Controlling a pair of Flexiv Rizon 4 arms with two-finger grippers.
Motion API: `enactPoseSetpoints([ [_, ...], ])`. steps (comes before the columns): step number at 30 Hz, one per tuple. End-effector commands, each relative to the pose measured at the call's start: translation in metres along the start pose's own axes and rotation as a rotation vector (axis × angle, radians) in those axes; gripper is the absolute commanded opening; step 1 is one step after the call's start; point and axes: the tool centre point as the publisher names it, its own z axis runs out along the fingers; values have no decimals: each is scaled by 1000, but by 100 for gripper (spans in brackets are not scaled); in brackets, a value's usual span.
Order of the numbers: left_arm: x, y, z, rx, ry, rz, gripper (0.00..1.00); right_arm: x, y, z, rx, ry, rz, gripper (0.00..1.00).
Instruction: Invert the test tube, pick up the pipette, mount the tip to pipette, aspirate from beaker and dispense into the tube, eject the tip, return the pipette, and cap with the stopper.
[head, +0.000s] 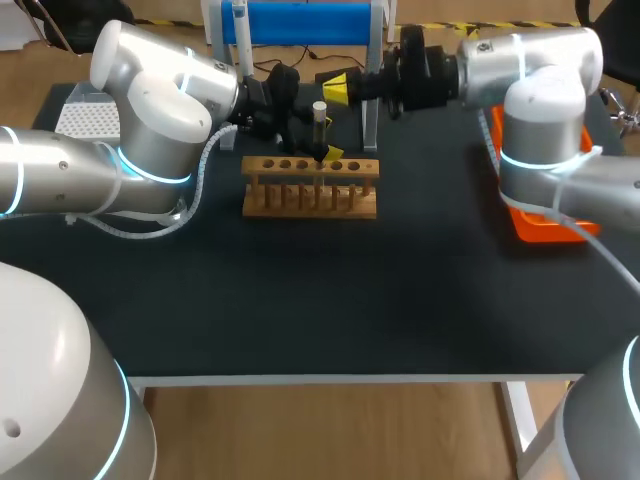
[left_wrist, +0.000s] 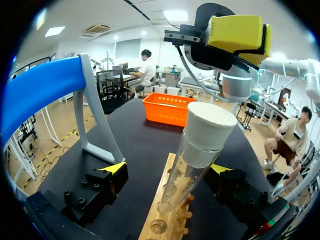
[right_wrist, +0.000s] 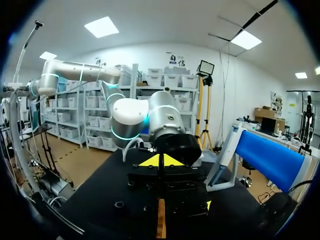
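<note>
Your left end effector (left_wrist: 169, 168) is released, fingers (left_wrist: 116, 168) either side of the test tube (left_wrist: 187, 170), neither touching it. The tube stands upright in the wooden rack (head: 310, 187) on the bench (head: 400, 300), white stopper (left_wrist: 210, 125) on top. Your right end effector (head: 337, 88) hovers just above and behind the tube, tips clenched on nothing (orange basket (head: 535, 220) at the bench's right edge)
</note>
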Motion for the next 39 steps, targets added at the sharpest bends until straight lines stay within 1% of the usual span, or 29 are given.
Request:
enactPoseSetpoints([
  [1, 0, 0, 0, -1, -1, -1, 100, -7, -4, 2, -31, 13, 10, 0],
  [8, 0, 0, 0, -1, -1, -1, 100, -6, -9, 9, -64, 66, 29, 0],
  [9, 0, 0, 0, -1, -1, -1, 100, -6, -9, 10, -80, 75, 46, 0],
  [12, 0, 0, 0, -1, -1, -1, 100, -8, -11, 11, -81, 86, 60, 0],
  [13, 0, 0, 0, -1, -1, -1, 100, -8, -12, 12, -95, 99, 77, 0],
  [19, 0, 0, 0, -1, -1, -1, 100, -10, -15, 12, -88, 118, 86, 0],
  [39, 0, 0, 0, -1, -1, -1, 100, -14, -28, 20, -66, 118, 110, 0],
])
